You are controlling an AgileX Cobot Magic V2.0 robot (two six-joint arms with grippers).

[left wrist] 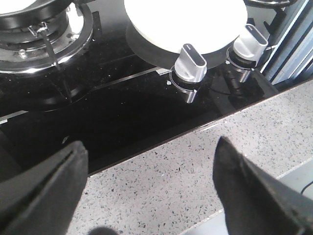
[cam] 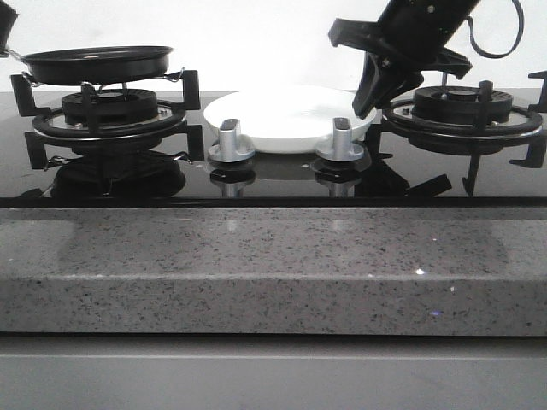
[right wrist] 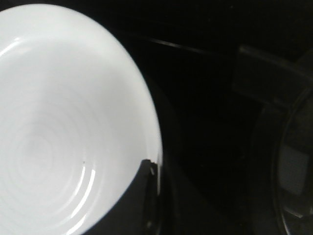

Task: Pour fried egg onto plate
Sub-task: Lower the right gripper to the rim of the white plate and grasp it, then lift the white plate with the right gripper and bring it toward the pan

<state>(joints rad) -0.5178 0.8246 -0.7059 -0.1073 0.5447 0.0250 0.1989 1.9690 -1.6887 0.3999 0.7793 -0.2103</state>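
Your right gripper [cam: 373, 101] sits at the plate's [cam: 286, 120] right rim, fingers angled down. The right wrist view shows one dark finger [right wrist: 143, 196] lying over the rim, so it seems to pinch the edge, but you cannot tell for sure that it is closed on it. The plate stands at the middle of the hob, toward the counter's back edge, just behind the two knobs [cam: 232, 139], and its bowl is bare.

Your left gripper [left wrist: 151, 181] is spread wide and holds nothing, hanging over the counter's front edge.

The pan [cam: 97, 61] rests on the burner [cam: 109, 109] near the back left corner. The egg is not visible from the front; the pale patch inside the pan in the left wrist view may be it.

Expect the egg to be light, soft and slippery, so tip it out by the pan handle. The plate is glossy and breakable; steady it by the rim.
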